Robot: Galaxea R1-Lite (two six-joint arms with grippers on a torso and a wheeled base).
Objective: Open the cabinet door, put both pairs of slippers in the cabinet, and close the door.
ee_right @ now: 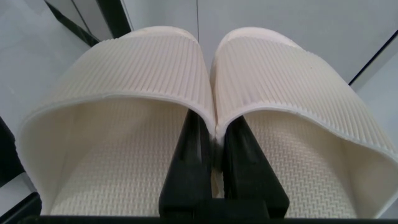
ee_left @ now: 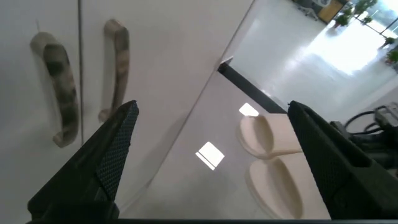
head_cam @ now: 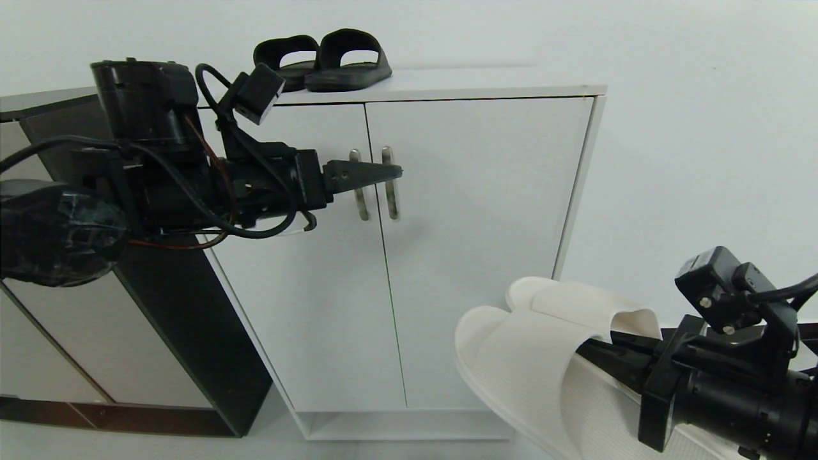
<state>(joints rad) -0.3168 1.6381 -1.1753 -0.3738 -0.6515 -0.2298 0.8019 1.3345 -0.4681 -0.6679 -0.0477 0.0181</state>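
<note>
A white cabinet (head_cam: pixel 479 191) stands before me with both doors shut and two metal handles (head_cam: pixel 390 182) side by side at the middle seam. On its top lies a pair of black slippers (head_cam: pixel 323 61). My left gripper (head_cam: pixel 393 171) is held level right in front of the handles (ee_left: pixel 59 93), open (ee_left: pixel 211 109), with nothing between its fingers. Low at the right, my right gripper (head_cam: pixel 591 345) is shut on a pair of white slippers (head_cam: pixel 524 358). Its fingers (ee_right: pixel 186 155) reach under the straps and pinch the inner sides of both slippers (ee_right: pixel 124 81) together.
Another cabinet, with a dark side and pale doors, stands at the white cabinet's left. A plain white wall runs behind and to the right. The floor (ee_left: pixel 205 155) below the doors is glossy, and the cabinet has a low open plinth (head_cam: pixel 396 425).
</note>
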